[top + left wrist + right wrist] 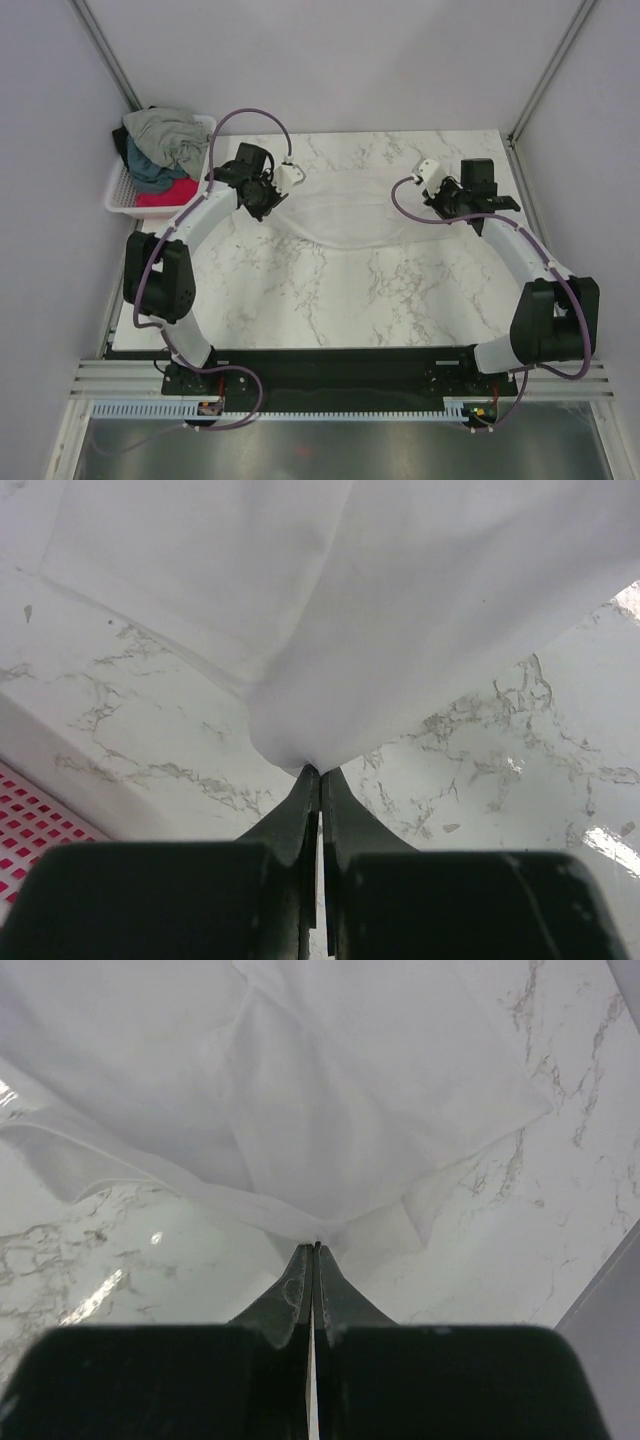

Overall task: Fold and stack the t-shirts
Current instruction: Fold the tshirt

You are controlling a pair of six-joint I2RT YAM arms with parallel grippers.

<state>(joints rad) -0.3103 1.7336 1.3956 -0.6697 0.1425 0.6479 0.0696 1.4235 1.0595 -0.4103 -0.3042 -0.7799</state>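
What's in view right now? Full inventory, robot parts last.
white cloth t-shirt: one, white, stretched between both grippers over the far half of the table
grey-green cloth t-shirt: one, grey-green, top of the basket pile
dark teal cloth t-shirt: one, dark teal, in the basket under the grey-green one
red-pink cloth t-shirt: one, red-pink, basket's near end
white plastic lattice basket: one, white, far left corner
marble-pattern table: one, white with grey veins
left gripper: one, black, shut on the white shirt
right gripper: one, black, shut on the white shirt
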